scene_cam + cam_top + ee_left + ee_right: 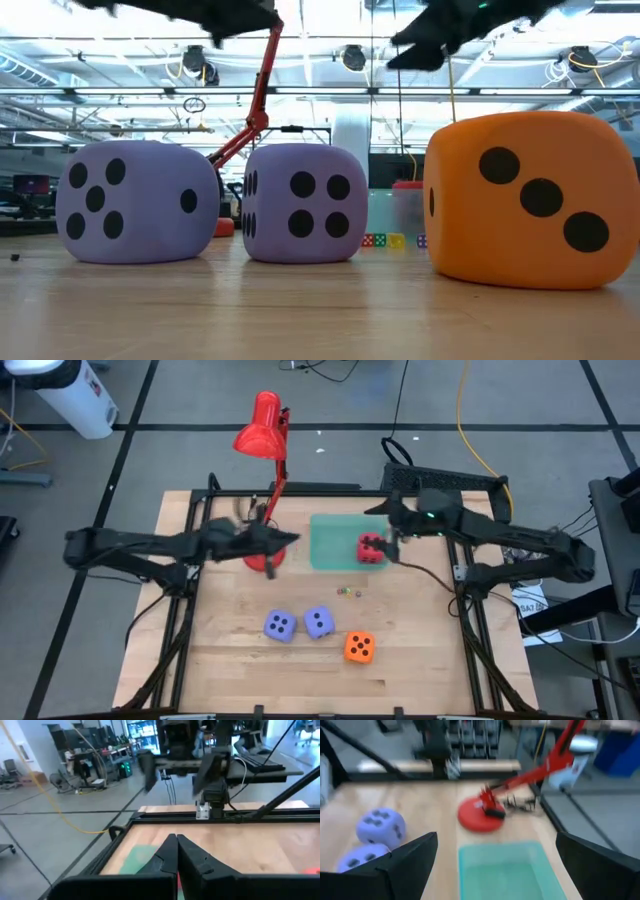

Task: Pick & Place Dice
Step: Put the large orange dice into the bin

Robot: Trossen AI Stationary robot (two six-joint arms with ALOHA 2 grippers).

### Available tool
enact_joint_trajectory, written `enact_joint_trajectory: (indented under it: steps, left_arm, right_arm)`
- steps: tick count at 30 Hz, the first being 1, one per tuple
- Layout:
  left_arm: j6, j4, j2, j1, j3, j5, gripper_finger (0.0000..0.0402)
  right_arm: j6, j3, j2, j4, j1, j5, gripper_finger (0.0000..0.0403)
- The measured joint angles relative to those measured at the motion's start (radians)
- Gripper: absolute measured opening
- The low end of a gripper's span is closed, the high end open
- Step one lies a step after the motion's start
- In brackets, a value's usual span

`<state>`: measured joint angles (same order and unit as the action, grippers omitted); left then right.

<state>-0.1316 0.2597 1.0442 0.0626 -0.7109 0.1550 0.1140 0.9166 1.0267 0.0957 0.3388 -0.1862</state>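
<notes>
Two lavender-blue dice (280, 625) (319, 622) and an orange die (359, 647) rest on the wooden table near its front. They fill the low view as lavender-blue dice (135, 200) (300, 200) and the orange die (535, 200). A red die (371, 548) sits in the green tray (335, 540) at the back. My left gripper (296, 539) (176, 842) hangs shut and empty in the air just left of the tray. My right gripper (388, 525) (497, 855) hangs open above the tray's right side, over the red die, holding nothing.
A red desk lamp stands with its round base (265, 557) (480, 815) left of the tray, its head (260, 430) beyond the far edge. Tiny coloured specks (347, 592) lie in front of the tray. Bare wood stretches along the table's left and right sides.
</notes>
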Motion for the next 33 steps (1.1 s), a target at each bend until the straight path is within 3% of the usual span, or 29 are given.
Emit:
enact_joint_trajectory:
  steps: [5,10,20,29,33]
  left_arm:
    - [0.053,-0.033,-0.268,-0.071,0.188,0.064,0.0001]
    - [0.079,-0.036,-0.401,-0.106,0.322,0.108,0.0001]
    - [0.087,0.004,-0.425,-0.140,0.492,0.236,0.0001]
    - [0.132,-0.014,-0.456,-0.167,0.521,0.167,0.0001]
    - [0.101,0.008,-0.456,-0.177,0.531,0.167,0.0001]
  right_arm:
    - [-0.063,-0.181,-0.161,-0.160,-0.021,0.031,0.0395]
    - [-0.102,-0.329,-0.190,-0.301,-0.021,0.032,0.0395]
    - [-0.080,-0.667,-0.101,-0.880,-0.055,0.032,0.0395]
    - [-0.093,-0.728,-0.124,-0.954,-0.082,0.030,0.0393]
    - [-0.072,-0.727,-0.124,-0.968,-0.097,0.035,0.0355]
